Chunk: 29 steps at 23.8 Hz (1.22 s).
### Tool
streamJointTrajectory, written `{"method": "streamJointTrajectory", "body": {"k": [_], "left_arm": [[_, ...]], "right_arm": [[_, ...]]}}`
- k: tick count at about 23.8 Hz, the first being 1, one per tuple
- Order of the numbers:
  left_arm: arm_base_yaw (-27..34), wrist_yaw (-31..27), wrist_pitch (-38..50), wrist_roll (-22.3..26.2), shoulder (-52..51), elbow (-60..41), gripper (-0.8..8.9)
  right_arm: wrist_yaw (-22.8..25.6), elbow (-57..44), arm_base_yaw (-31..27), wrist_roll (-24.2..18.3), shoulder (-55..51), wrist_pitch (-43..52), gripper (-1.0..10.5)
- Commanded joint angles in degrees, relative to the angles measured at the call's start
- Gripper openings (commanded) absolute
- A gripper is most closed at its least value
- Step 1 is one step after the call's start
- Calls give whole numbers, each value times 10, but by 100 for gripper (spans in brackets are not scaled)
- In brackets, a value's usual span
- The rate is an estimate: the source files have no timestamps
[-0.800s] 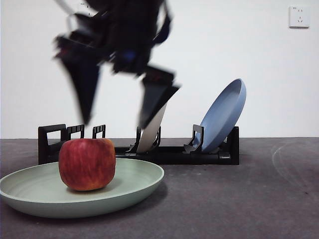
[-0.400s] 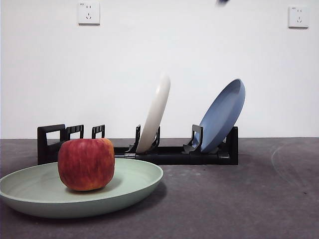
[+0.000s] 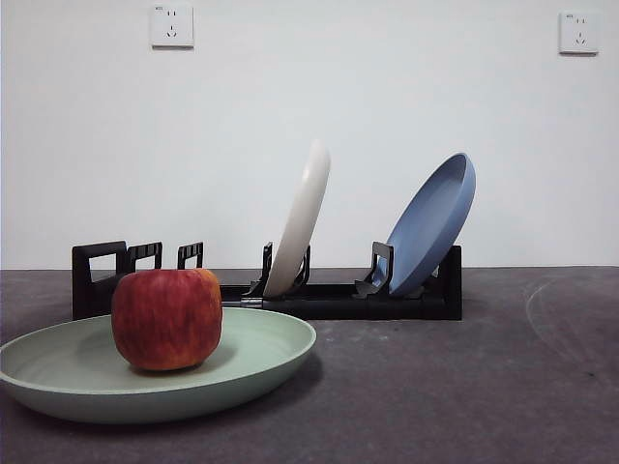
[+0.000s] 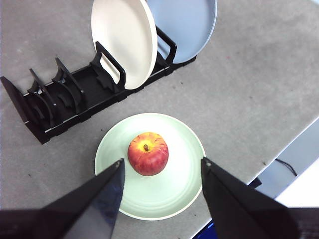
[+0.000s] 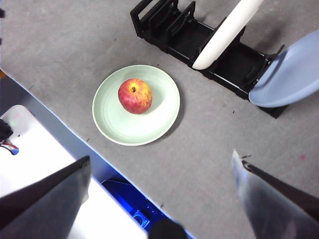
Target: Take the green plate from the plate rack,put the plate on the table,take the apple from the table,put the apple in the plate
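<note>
The red apple [image 3: 166, 319] sits upright in the pale green plate [image 3: 261, 353], which lies flat on the dark grey table [image 3: 464, 387] in front of the black plate rack [image 3: 338, 298]. The left wrist view shows the apple [image 4: 148, 153] in the plate [image 4: 179, 184] from high above, with my open, empty left gripper [image 4: 160, 167] well clear of it. The right wrist view shows apple [image 5: 134, 95], plate [image 5: 159, 117] and rack [image 5: 174, 32] far below my open, empty right gripper [image 5: 162, 167]. Neither gripper shows in the front view.
A cream-white plate [image 3: 302, 215] and a blue plate [image 3: 435, 217] stand tilted in the rack's right half; its left slots [image 3: 145, 256] hold nothing. The table's front edge [image 5: 60, 127] runs close to the green plate.
The dark arm that hung above the apple and rack one second ago has risen out of the front view. Apple and plates have not moved.
</note>
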Motion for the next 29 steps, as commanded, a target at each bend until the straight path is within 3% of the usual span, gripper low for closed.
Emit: {"method": "streamJointTrajectory", "body": {"k": [1,2,3,4,5,16,23,27,29], "left_arm": [[0,14,7,9,-1,-3,248],[0,17,7,9,-1,-3,203],[0,23,7,10,-1,-3,39],[0,26,7,12,-1,-3,-3],[0,27,6,13,-2,-3,-9],[0,22,2,13,23,-3,-4],[4,25,5,7,75,-3,-4],[105,62,86,-3,29,-3,-4],[181,110,195,-10,0,-18,-4]], "right_arm": [[2,-34,1,23,-15,-13,466],[3,-50,1,25,-24,-13,408],[3,-65,1,24,-30,-13,264],[3,-76,1,24,-35,-13,65],[3,-85,1,23,-38,-13,-3],[46,-94,1,25,-37,-12,1],[48,-94,1,25,-37,-12,1],[52,-94,1,25,-37,-12,1],[54,-94,1,25,-37,-12,1]]}}
